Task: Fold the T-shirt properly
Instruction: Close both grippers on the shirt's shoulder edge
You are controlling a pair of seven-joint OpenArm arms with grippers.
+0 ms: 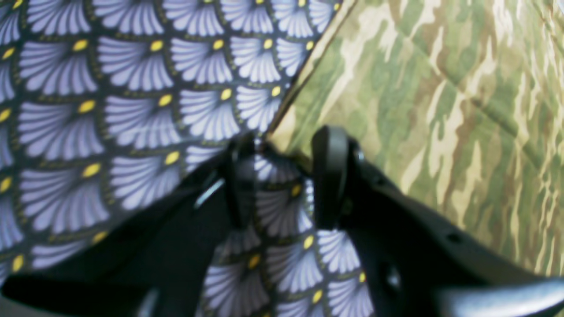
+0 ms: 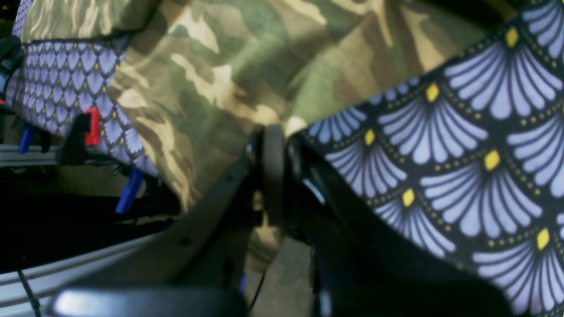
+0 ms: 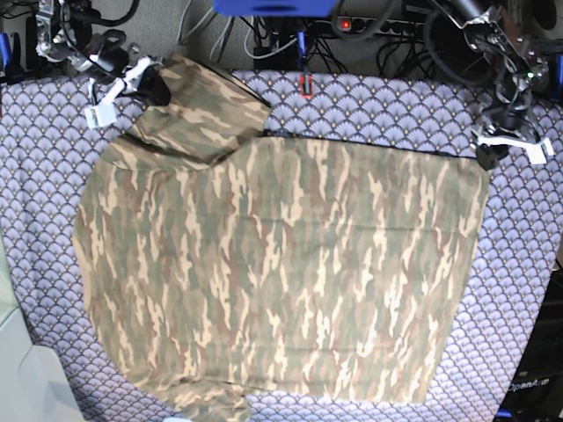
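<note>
The camouflage T-shirt (image 3: 281, 264) lies spread flat on the purple scallop tablecloth (image 3: 519, 290), one sleeve folded inward at the far left. My right gripper (image 3: 157, 86) is at that sleeve. In the right wrist view it (image 2: 275, 132) is shut on a pinch of the T-shirt (image 2: 220, 66), and the cloth is lifted off the tablecloth (image 2: 462, 154). My left gripper (image 3: 486, 156) stands at the shirt's far right corner. The left wrist view shows it (image 1: 286, 141) open, fingers (image 1: 328, 176) straddling bare tablecloth (image 1: 132, 110), with the corner of the T-shirt (image 1: 440, 110) just at the tips.
Cables and gear crowd the table's far edge. A red clamp (image 2: 92, 125) and blue clamp handles (image 2: 128, 191) hold the tablecloth at the table edge beside my right arm. A white object (image 3: 26, 378) sits at the near left corner.
</note>
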